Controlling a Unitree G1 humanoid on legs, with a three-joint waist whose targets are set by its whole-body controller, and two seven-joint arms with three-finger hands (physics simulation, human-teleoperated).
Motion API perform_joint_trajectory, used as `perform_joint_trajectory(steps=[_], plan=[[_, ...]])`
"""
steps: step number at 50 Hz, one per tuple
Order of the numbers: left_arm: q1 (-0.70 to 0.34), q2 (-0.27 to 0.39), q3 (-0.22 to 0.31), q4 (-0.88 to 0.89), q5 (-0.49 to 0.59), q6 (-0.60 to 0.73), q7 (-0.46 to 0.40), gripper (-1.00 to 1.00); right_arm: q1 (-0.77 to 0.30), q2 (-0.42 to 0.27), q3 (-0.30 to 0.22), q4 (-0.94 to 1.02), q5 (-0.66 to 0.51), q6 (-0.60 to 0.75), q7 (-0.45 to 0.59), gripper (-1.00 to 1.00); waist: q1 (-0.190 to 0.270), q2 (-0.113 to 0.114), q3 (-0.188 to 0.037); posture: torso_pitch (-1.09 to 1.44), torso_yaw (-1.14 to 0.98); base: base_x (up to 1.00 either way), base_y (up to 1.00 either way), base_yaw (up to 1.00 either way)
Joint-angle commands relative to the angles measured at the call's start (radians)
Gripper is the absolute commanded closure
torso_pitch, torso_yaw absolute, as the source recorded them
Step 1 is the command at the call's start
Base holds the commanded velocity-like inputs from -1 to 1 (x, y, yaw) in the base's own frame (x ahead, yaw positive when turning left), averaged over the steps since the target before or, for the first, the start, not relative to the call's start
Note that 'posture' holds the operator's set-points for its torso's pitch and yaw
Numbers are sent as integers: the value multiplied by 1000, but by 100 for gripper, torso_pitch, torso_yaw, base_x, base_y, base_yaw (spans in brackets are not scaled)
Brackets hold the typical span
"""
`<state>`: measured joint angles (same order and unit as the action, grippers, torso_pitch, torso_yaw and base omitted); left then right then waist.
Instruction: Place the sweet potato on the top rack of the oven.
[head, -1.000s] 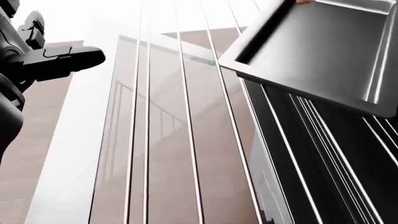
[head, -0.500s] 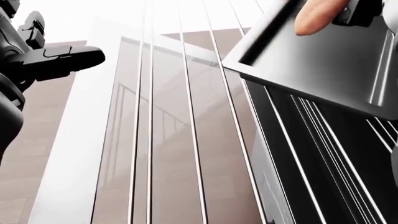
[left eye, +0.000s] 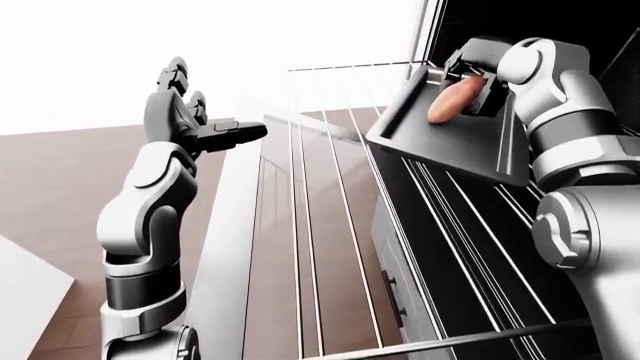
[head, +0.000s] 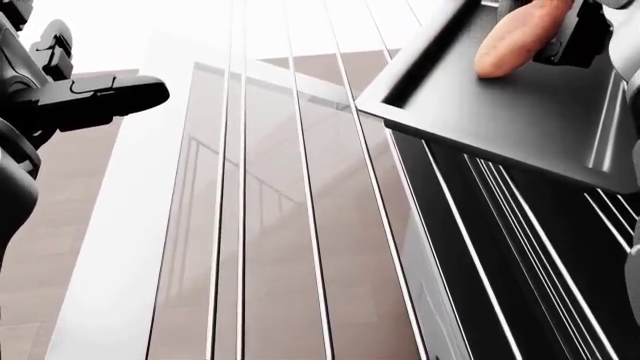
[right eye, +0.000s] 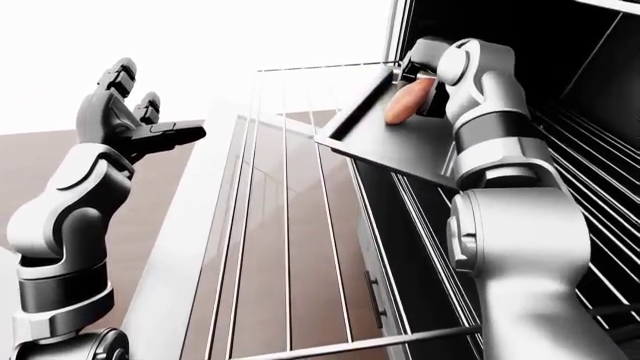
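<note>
The right hand (left eye: 478, 75) grips the sweet potato (left eye: 452, 100), fingers closed round its upper end, with its lower end just over the dark tray (left eye: 455, 146) on the pulled-out oven rack (left eye: 340, 225). Well apart to its left, the left hand (left eye: 190, 120) hangs open-fingered, holding nothing.

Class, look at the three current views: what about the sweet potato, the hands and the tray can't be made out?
- Sweet potato: top cut off, head view.
- Right hand: fingers mostly behind the potato; contact with dark tray unclear.
- Left hand: empty, open.
</note>
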<state>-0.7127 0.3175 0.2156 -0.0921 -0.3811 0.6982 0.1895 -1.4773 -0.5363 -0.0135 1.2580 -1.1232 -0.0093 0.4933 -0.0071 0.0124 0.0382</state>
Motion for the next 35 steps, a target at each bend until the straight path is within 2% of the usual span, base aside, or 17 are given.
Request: perform_joint_trajectory(steps=[1,2,3,4,5,11,12,14,16,17,29,31,35], plan=[[-33,12,9,-33,1,-31,-2,-100,-38,-10,-2,-33,-1,-3,-15,69,1,-1,-29,0,0,0,0,0],[-33,12,9,-33,2,-31,-2,-100,-39,-11,-1,-34,-1,-3,-13,54,1,-2,-29,0,0,0,0,0],[-33,12,9,-29,3,-35,-3,-100,-39,-12,0,-34,-2,-3,-13,52,1,-2,-29,0,0,0,0,0],[-33,12,8,-27,4,-37,-3,-100,-39,-13,2,-35,-5,-5,-13,39,1,-2,-29,0,0,0,0,0],[-33,12,9,-28,3,-35,-2,-100,-39,-14,6,-35,-10,-9,-13,17,1,-2,-29,0,0,0,0,0],[-31,11,8,-30,5,-35,-2,-100,-45,-16,8,-35,-21,-15,-9,6,1,-2,-30,0,0,0,0,0],[-31,10,8,-29,5,-36,-2,-100,-44,-16,7,-33,-22,-16,-10,-18,1,-2,-30,0,0,0,0,0],[-32,11,9,-31,4,-33,-1,-100,-46,-16,7,-32,-25,-17,-11,-31,1,-1,-29,0,0,0,0,0],[-33,12,10,-29,4,-34,-2,-100,-46,-15,10,-33,-32,-24,-13,-92,1,-1,-30,0,0,0,0,0],[-34,12,10,-30,3,-32,-2,-100,-47,-15,10,-33,-34,-26,-13,-100,2,-1,-30,0,0,0,0,0],[-32,10,10,-30,4,-33,-3,-100,-86,-15,6,-33,-56,-33,9,-100,2,0,-29,0,0,0,0,0],[-34,10,2,-26,9,-38,-6,-100,-87,5,-37,-39,0,7,30,-100,2,0,-28,0,0,0,0,0],[-57,14,3,-12,16,-38,-1,-100,-104,24,-59,-62,77,65,48,-100,2,0,-28,0,0,0,0,0]])
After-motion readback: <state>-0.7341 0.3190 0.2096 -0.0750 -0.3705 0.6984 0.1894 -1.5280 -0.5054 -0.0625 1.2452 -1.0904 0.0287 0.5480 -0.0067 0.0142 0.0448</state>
